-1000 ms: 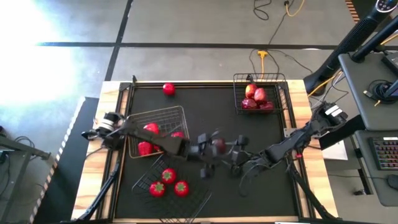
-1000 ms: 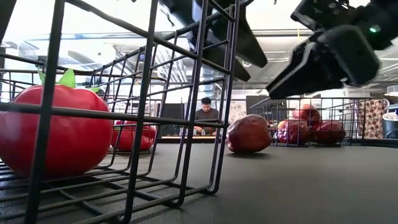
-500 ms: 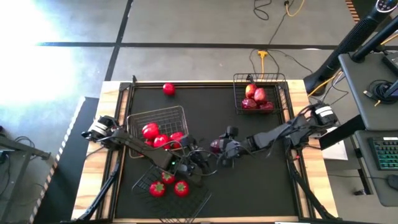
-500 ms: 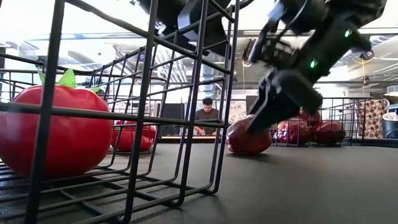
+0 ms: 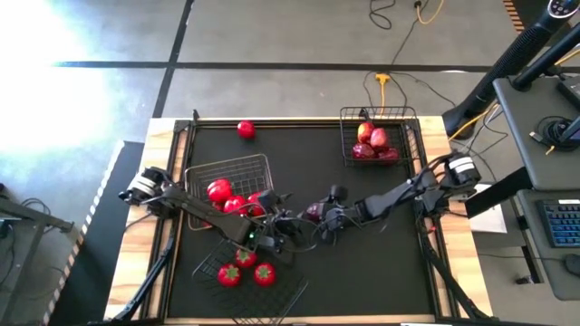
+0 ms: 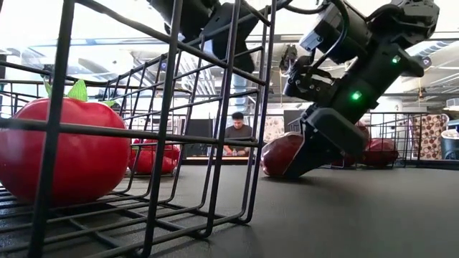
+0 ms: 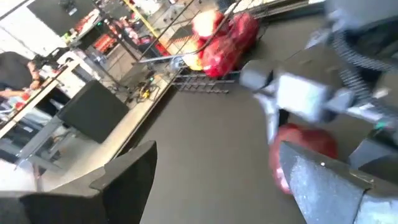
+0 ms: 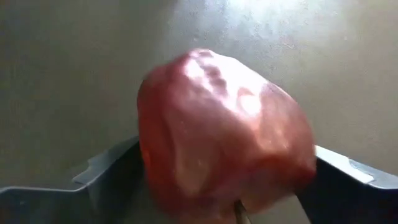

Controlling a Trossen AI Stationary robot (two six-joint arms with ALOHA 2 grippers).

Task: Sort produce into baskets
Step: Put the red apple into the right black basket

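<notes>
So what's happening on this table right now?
The right gripper is down at mid-table with its fingers on either side of a dark red apple that rests on the mat; whether they have closed on it is unclear. The left gripper is open just beside it. Other apples fill the far-right basket, peppers the left basket, and tomatoes the near basket.

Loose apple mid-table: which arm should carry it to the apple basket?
Right. The right gripper already has the apple between its fingers on the mat, and the apple basket sits at the table's far right corner, on that arm's side. The left gripper hangs open nearby, holding nothing.
</notes>
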